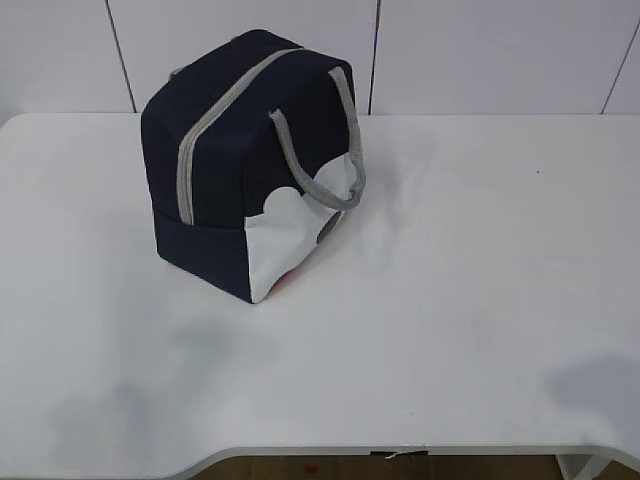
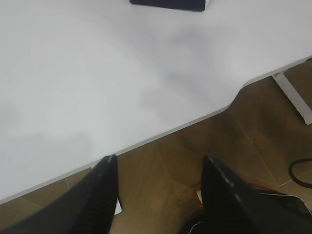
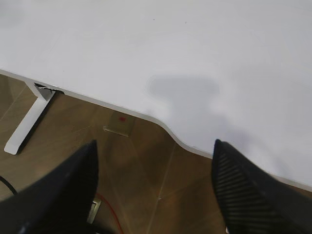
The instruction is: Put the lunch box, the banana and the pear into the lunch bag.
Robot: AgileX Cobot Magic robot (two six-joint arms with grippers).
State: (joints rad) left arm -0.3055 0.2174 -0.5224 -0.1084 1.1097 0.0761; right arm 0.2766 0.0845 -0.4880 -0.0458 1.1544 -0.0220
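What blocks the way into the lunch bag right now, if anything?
The lunch bag stands on the white table with its grey zipper running closed over the top, so that shuts off the inside. Both hands hang open past the near table edge, left hand and right hand, holding nothing.

Bright, even light falls on the white table (image 1: pixel 450 330), which looks slightly washed out. Faint grey shadows smudge its near edge. All views are soft; both wrist views blur the dark gripper fingers (image 2: pixel 105 195) closest to the lens.
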